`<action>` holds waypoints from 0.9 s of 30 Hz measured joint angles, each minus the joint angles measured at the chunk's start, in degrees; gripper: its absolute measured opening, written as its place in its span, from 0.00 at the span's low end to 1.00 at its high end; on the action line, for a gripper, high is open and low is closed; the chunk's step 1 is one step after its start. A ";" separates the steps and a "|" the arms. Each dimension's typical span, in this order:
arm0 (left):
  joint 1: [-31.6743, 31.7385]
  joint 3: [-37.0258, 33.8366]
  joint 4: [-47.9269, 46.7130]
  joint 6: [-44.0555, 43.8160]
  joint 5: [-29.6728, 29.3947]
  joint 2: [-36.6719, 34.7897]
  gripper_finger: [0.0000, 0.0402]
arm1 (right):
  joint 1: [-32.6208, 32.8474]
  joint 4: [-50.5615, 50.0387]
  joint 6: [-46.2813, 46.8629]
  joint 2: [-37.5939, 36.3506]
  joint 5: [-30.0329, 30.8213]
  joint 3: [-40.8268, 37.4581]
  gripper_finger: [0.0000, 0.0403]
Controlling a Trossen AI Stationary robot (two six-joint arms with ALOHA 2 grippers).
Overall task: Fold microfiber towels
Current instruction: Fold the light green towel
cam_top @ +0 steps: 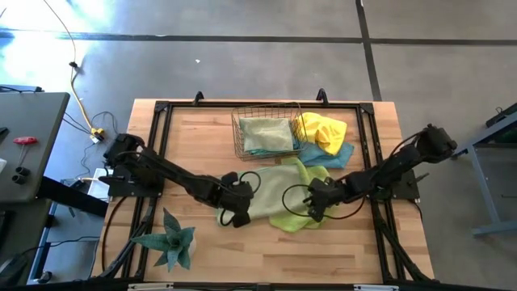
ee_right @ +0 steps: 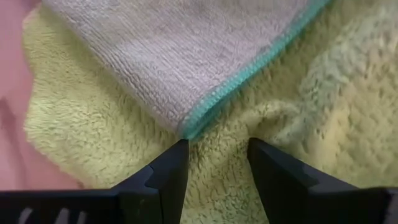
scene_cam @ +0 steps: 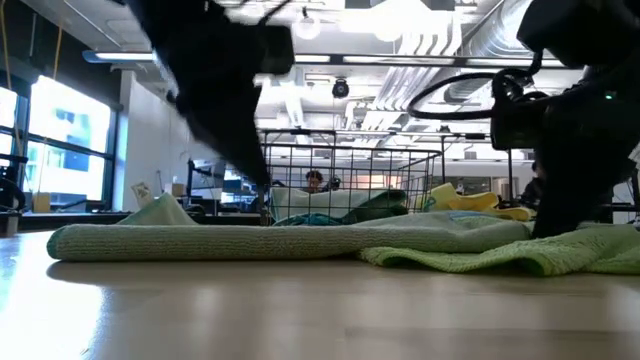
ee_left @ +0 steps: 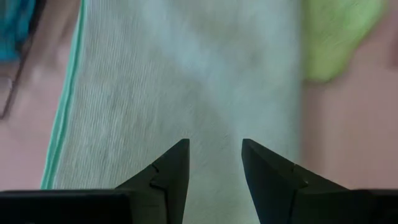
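A pale green towel lies flat mid-frame atop a lime green towel; left gripper and right gripper both spread, holding nothing.

Nothing legible shows in any of the four views — no brand, label, number or sign on anything. A small card stands in the room behind the desk in the low view, but whatever is printed on it is too small to read.
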 joint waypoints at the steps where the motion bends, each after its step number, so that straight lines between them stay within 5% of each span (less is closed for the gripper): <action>1: -0.01 -0.61 -0.08 -0.35 -0.01 0.42 0.34 | 0.02 -0.03 -1.13 0.03 0.98 -0.06 0.41; 8: -0.01 -2.98 -0.91 -2.50 1.76 2.25 0.34 | -0.25 -3.14 -9.72 0.07 2.62 -0.05 0.41; 20: -1.71 -7.85 -2.86 -7.08 5.94 1.64 0.34 | -0.28 -16.37 -9.00 -1.65 2.53 0.29 0.41; 27: -3.88 -7.98 -4.71 -7.06 7.51 1.60 0.34 | -2.22 -41.86 -2.60 -7.11 5.16 0.88 0.41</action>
